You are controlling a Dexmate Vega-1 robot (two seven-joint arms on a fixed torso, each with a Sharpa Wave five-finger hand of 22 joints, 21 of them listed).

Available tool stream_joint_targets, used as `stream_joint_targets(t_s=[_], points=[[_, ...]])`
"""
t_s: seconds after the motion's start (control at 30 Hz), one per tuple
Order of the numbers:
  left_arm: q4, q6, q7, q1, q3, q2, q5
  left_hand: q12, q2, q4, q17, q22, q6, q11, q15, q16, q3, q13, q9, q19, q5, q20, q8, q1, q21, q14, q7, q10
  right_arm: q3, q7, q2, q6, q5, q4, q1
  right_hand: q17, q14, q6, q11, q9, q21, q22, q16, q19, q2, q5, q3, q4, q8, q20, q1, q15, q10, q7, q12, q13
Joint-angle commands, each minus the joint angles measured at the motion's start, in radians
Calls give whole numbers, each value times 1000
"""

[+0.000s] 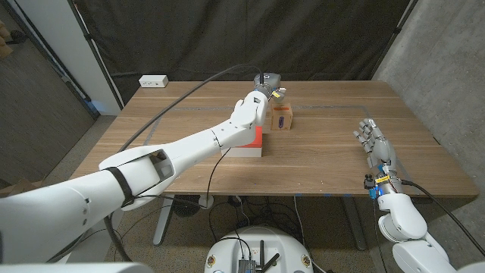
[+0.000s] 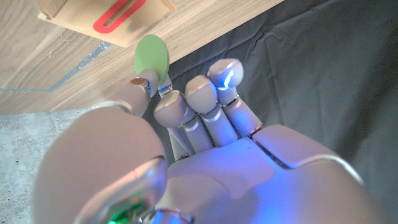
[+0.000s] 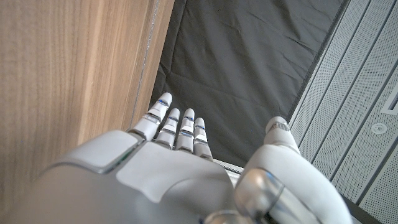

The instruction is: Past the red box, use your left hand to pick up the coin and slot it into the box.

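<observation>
green coin [image 2: 151,56] pinched in your left hand [image 1: 255,107] fingers [image 2: 171,107] — just beside the wooden box [image 1: 282,117] slot [image 2: 119,15]; right hand [image 1: 377,148] fingers apart, holding nothing.

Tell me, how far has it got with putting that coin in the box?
Picking up looks done: the left hand pinches the green coin just short of the wooden box with its red-rimmed slot. Left: slipping it in. The right hand waits, holding nothing.
</observation>
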Motion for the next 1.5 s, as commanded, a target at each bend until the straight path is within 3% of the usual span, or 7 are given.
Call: stream_joint_targets(t_s=[0.03, 1.5], points=[[41, -9, -15, -17, 17, -23, -29, -1, -2, 2, 4, -1, 31, -6, -1, -2, -3, -1, 3, -6, 1, -59, 4, -2, -3, 4, 28, -3, 2, 0, 2, 6, 1, 9, 3, -1, 10, 12, 2, 6, 5, 3, 4, 4, 6, 2, 0, -1, 1, -1, 1, -2, 6, -2, 1, 6], [129, -42, 21, -45, 62, -58, -64, 1, 1, 2, 7, 2, 30, -6, -1, -3, 0, 9, 11, -5, 1, -59, 5, 0, -1, 2, 26, -4, 8, 0, 5, 10, 6, 22, -1, -1, 11, 17, 2, 6, 5, 3, 3, 5, 8, 2, -1, -1, 1, 0, 3, -1, 7, -5, 0, 6]])
